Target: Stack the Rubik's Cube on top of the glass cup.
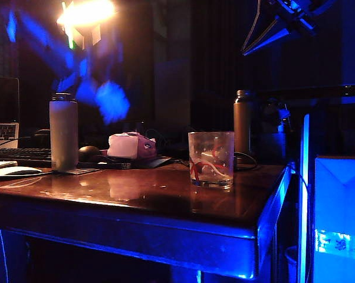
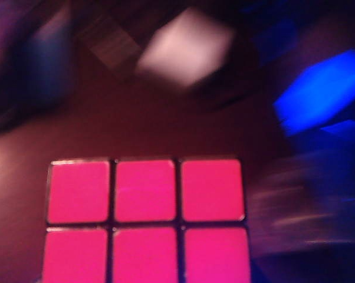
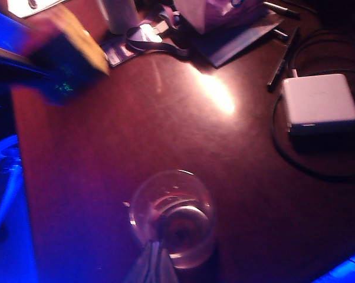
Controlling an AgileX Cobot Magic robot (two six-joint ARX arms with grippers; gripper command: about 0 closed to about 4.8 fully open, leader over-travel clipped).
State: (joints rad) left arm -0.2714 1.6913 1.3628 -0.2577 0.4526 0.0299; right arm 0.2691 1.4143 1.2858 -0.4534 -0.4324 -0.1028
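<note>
The Rubik's Cube (image 2: 145, 218) fills the near part of the left wrist view, pink tiles with dark edges, and the table behind it is blurred. In the exterior view it is a blurred blue patch (image 1: 112, 101) in the air over the table's left half, carried by my left gripper (image 1: 101, 93). That gripper's fingers are hidden by the cube. The glass cup (image 1: 210, 159) stands upright and empty at the table's right, with red and white swirls. My right gripper (image 3: 155, 262) hangs high over the cup (image 3: 173, 217), fingers together and holding nothing.
A grey bottle (image 1: 63, 132) stands at the left and a dark bottle (image 1: 243, 121) behind the cup. A pink and white bundle (image 1: 130, 145), a mouse (image 1: 89, 153) and a keyboard (image 1: 18, 154) lie at the back. A white power adapter (image 3: 319, 105) lies with its cable.
</note>
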